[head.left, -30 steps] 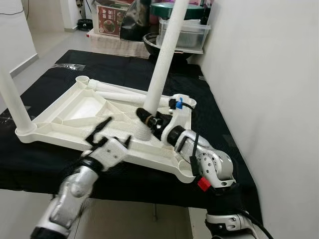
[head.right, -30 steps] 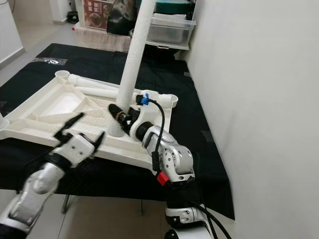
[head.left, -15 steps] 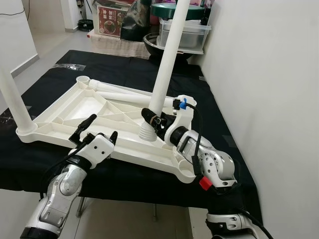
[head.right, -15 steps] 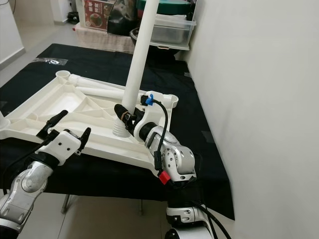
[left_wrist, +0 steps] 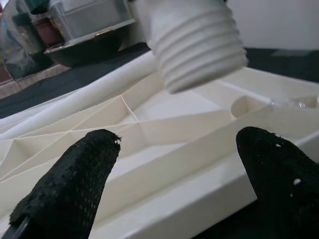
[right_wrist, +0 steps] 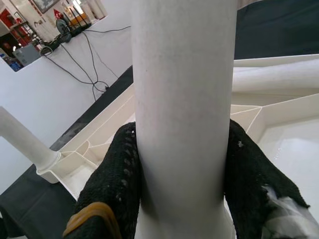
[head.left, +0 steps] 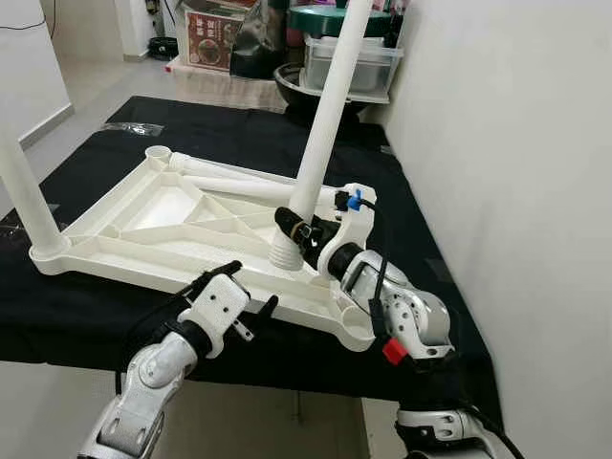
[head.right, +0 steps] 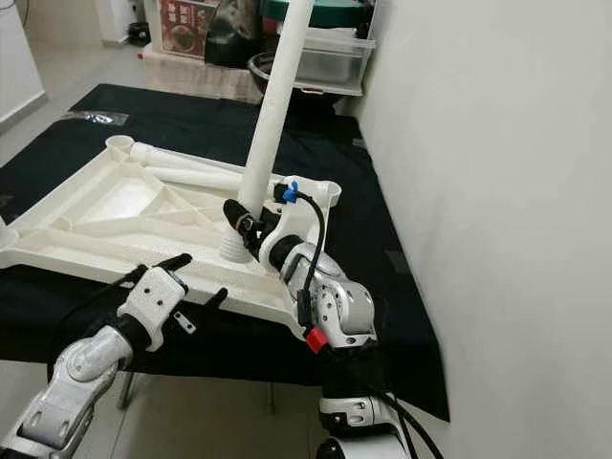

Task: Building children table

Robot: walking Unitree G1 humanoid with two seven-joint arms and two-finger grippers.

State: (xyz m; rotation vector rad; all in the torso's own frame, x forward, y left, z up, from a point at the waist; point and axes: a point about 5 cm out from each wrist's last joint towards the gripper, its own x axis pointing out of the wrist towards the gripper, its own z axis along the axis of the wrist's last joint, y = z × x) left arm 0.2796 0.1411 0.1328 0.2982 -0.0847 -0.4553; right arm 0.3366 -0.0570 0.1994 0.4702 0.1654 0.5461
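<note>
The right gripper [head.left: 285,222] is clamping its two black fingers [right_wrist: 112,179] around the lower end of a white table leg [head.left: 326,112], just above the leg's threaded end [head.left: 284,253], which is being held tilted in the air above the underside of the overturned white tabletop [head.left: 143,225], near its right edge; the thread is not seated in a socket. The left gripper [head.left: 245,287] is hovering with its fingers [left_wrist: 75,174] spread well apart, holding nothing, just off the near rim of the tabletop. Another leg [head.left: 27,196] is standing upright in the near left corner of the tabletop, and two more legs [head.left: 234,178] are lying side by side across its far part, close to an open corner socket [head.left: 158,153]. The tabletop is lying ribs-up on a bench covered in black cloth [head.left: 86,316], close to a white wall [head.left: 497,143] on the right. Beyond the bench, a clear plastic storage box [head.left: 352,65], a dark bowl [head.left: 290,80] and a printed carton [head.left: 212,42] are crowding the back of the room.
</note>
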